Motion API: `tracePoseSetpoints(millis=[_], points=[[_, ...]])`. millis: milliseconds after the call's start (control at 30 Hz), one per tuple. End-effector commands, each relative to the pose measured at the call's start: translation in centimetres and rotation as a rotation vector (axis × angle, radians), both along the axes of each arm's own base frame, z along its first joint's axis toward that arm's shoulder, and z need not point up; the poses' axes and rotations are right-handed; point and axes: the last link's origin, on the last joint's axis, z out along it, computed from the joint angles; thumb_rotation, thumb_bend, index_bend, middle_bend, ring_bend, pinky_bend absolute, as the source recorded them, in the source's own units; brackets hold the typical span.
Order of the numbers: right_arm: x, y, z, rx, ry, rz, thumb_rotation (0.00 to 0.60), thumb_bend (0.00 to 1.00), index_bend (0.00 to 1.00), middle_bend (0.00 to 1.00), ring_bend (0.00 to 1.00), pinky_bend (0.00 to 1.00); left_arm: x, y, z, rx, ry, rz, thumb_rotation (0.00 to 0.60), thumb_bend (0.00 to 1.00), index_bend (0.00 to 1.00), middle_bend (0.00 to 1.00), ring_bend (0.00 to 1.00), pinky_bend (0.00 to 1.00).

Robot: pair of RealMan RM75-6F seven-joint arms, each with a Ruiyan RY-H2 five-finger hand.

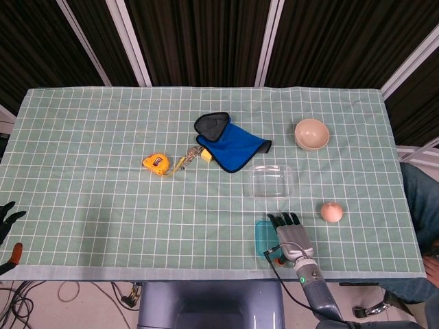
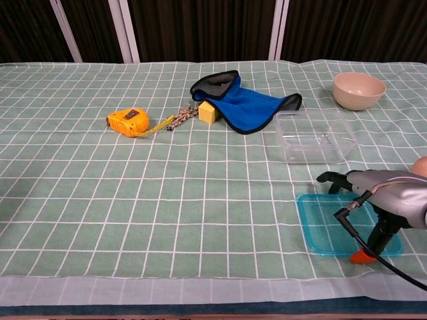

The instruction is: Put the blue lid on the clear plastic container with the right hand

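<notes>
The worktop (image 1: 103, 199) carries a green checked cloth. The blue lid (image 2: 327, 223) lies flat on it near the front edge, at about 5 o'clock from the worktop's centre in the head view. The right hand (image 2: 383, 200) is positioned over the lid's right portion, palm downward, fingers (image 1: 285, 220) extended forward and spread. The thumb, with an orange tip, points down at the lid's front right corner; whether it touches the lid cannot be determined. Nothing is seen held in this hand; it appears released.

The clear plastic container (image 1: 271, 181) stands upright at 12 o'clock from the lid, close to it but apart, with its mouth uncovered. It appears to hold nothing.

The left hand (image 1: 7, 218) shows only at the left margin of the head view, over the worktop's left end, with dark fingers partly visible. It is released.

Other items: a beige bowl (image 1: 311, 133) at 1 o'clock from the container; a peach-coloured ball (image 1: 331, 212) at 4 o'clock from the container, just right of the right hand; a blue cloth with black trim (image 1: 230, 145) at 10 o'clock from the container; a small yellow block (image 2: 209, 112) touching the cloth's left edge; an orange tape measure (image 1: 156, 163) further left, its strap trailing toward the block.
</notes>
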Motion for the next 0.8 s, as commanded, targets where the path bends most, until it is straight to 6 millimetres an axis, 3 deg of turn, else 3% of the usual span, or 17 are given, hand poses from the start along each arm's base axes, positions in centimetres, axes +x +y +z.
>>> tracePoseSetpoints(millis=[33, 800], points=[[0.3, 0.0, 0.2, -0.001, -0.006, 0.008, 0.600, 0.14, 0.05, 0.36, 0.06, 0.00, 0.0, 0.0, 0.0, -0.004, -0.002, 0.004, 0.600, 0.52, 0.15, 0.00, 0.00, 0.00], [1.4, -0.5, 0.8, -0.025, -0.038, 0.029, 0.600, 0.14, 0.05, 0.37, 0.07, 0.00, 0.0, 0.0, 0.1, 0.002, -0.012, 0.006, 0.600, 0.52, 0.15, 0.00, 0.00, 0.00]])
